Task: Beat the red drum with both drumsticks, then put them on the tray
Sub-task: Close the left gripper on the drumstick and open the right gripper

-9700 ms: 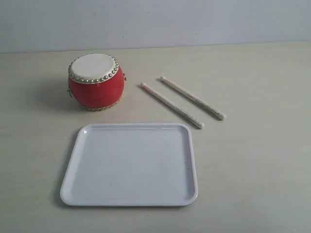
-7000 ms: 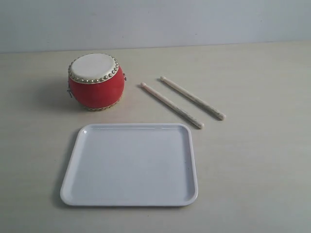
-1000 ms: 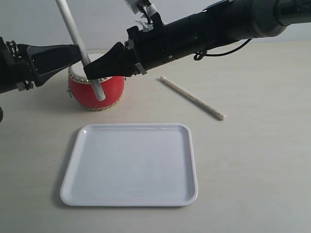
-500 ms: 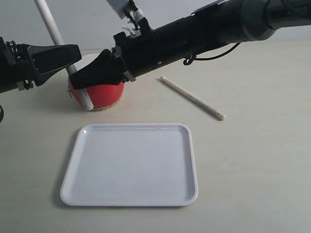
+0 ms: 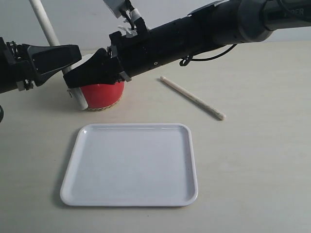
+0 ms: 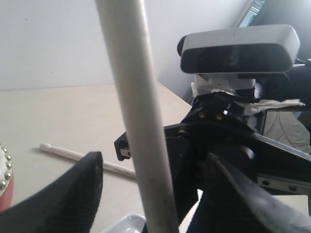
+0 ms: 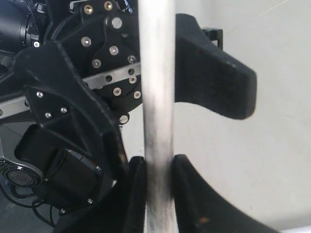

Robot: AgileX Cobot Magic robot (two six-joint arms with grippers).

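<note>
Right up close, the right wrist view gives what the wide shot hides: the right gripper [image 7: 158, 165] has its two black fingers pinched tight on a thin pale wooden drumstick [image 7: 157, 97], one finger on each side. Over in the left wrist view, the left gripper [image 6: 154, 167] stands with its jaws spread wide. That same drumstick runs through the gap and touches neither finger. This view catches the grey camera bar [image 6: 238, 48] on the other arm's wrist. Out to the exterior view: nearest lies the shallow white square plastic tray [image 5: 131, 165] with rounded corners, plain white floor showing, both sticks off it. Behind its far left corner sits the squat glossy red drum [image 5: 103, 94], half covered by the right arm reaching across from the right. The held drumstick leans up and to the left, its lower end down by the drum's left side; whether it touches the table I cannot tell. The second drumstick [image 5: 192, 97], pale wood too, lies flat on the pale beige tabletop [image 5: 257, 160] beyond the tray's far right corner, well apart from the drum. At the back, a plain light wall [image 5: 82, 22].
</note>
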